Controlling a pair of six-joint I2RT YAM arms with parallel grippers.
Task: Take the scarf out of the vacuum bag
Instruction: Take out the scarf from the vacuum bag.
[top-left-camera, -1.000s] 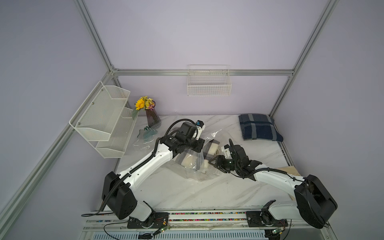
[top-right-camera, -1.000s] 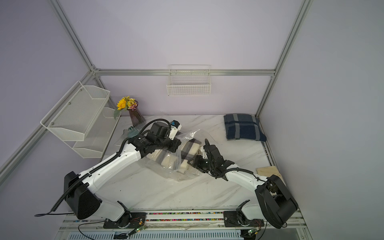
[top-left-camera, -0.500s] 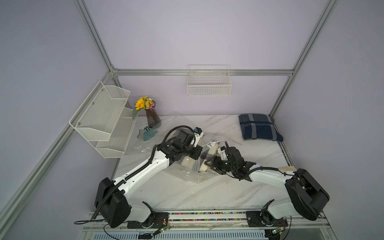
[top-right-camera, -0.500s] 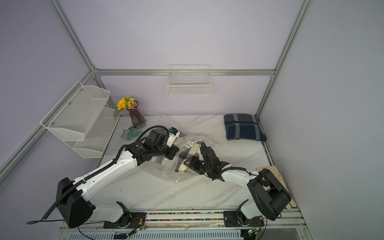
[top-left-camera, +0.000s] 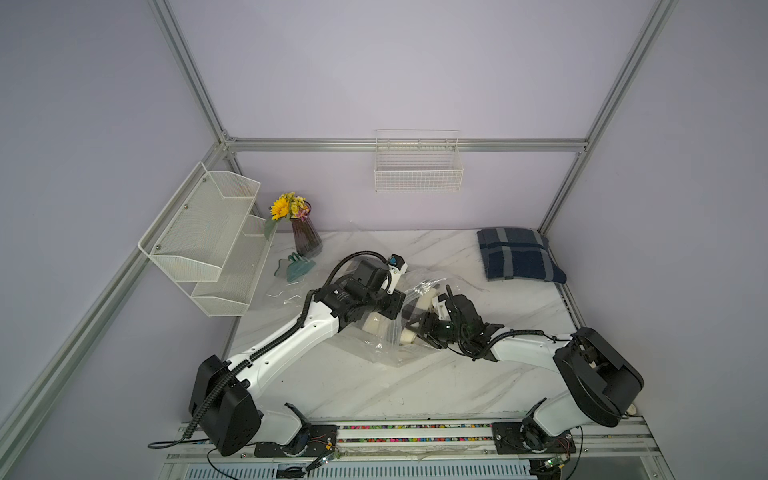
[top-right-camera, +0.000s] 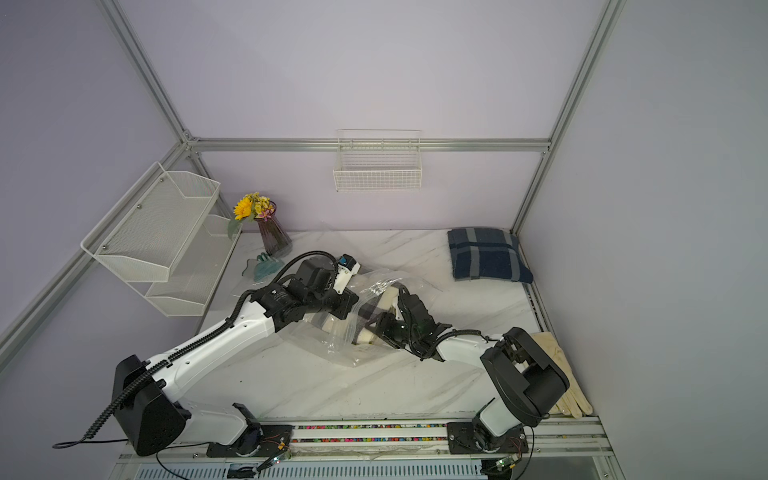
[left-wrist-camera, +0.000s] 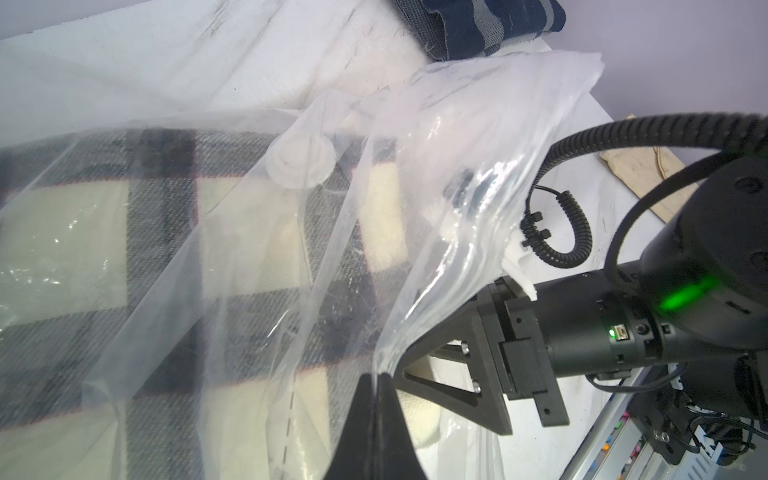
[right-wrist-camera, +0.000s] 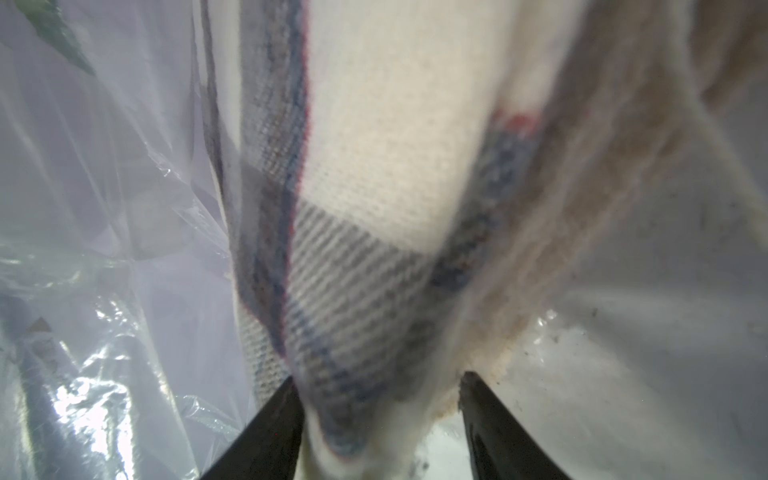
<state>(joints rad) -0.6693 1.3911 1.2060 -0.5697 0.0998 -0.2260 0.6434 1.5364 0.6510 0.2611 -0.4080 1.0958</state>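
Scarf, cream knit with dark plaid, sits inside the crinkly clear plastic vacuum bag on the marbled white table in both top views. Left wrist view: your left gripper is pressed together on a fold of bag film; round white valve cap lies over the scarf. Right wrist view: your right gripper is open around the scarf's folded end, film alongside.

scarf in vacuum bag on table; folded cloth behind, right

Lilac walls, aluminium frame, white marble tabletop; wire basket on the back wall, mesh shelf left
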